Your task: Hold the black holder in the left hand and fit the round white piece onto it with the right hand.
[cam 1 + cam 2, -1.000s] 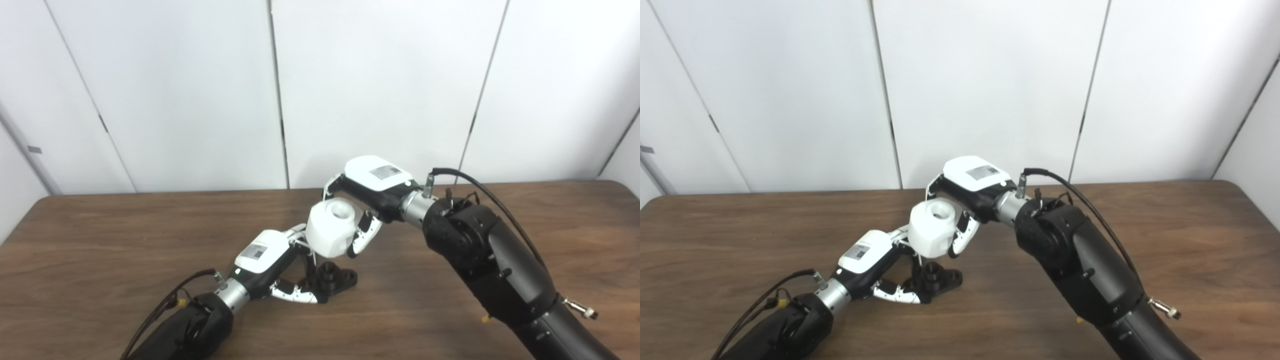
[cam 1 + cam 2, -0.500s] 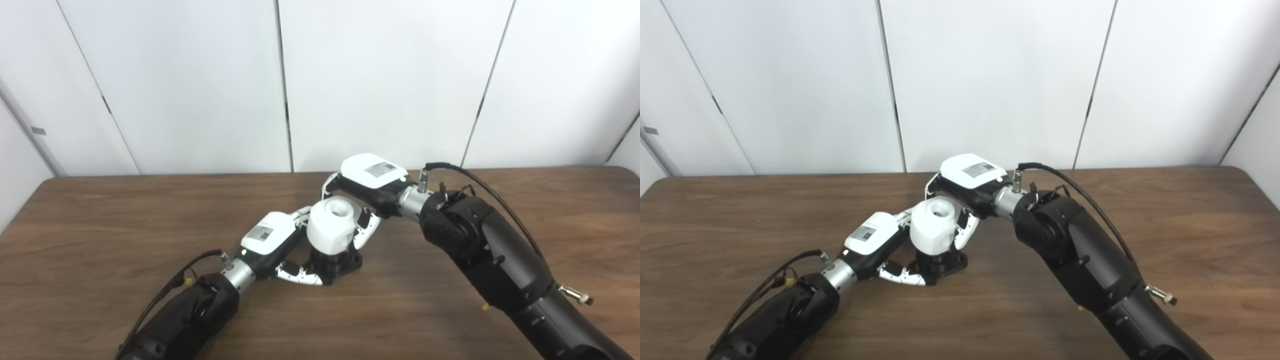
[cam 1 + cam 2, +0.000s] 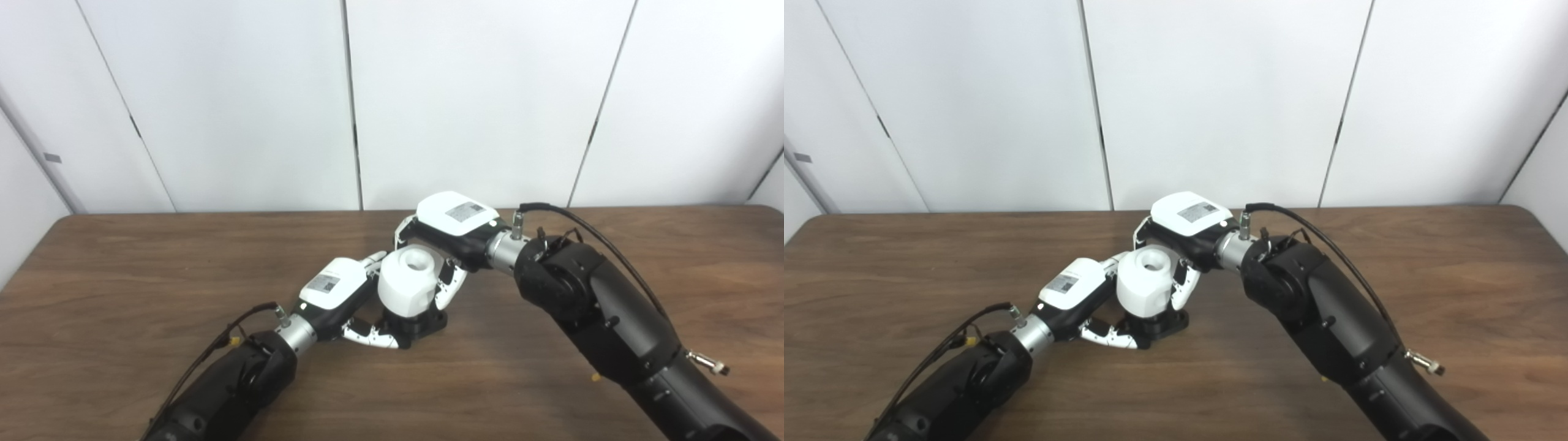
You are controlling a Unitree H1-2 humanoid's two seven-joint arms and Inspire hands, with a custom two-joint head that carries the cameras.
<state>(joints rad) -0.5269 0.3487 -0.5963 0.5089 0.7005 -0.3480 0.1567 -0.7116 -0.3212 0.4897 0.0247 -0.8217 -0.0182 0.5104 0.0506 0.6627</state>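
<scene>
The black holder point(image 3: 424, 324) rests on the brown table point(image 3: 122, 275) near its middle, mostly hidden under the white piece. My left hand point(image 3: 343, 300) grips it from the left, fingers curled around its base. The round white piece point(image 3: 406, 282), a chunky drum with a hole in its top, sits directly over the holder's post. My right hand point(image 3: 450, 236) is shut on it from behind and from the right. In the right eye view the white piece point(image 3: 1145, 280) covers the holder point(image 3: 1162, 324) the same way.
Both black forearms reach in from the bottom edge and meet at the table's middle. White wall panels point(image 3: 245, 92) stand behind the far table edge. A cable loops off the right wrist point(image 3: 569, 217).
The right hand has lowered the white piece onto the holder's post, which was visible a second ago. The left hand kept the holder still. The camera has tilted a little.
</scene>
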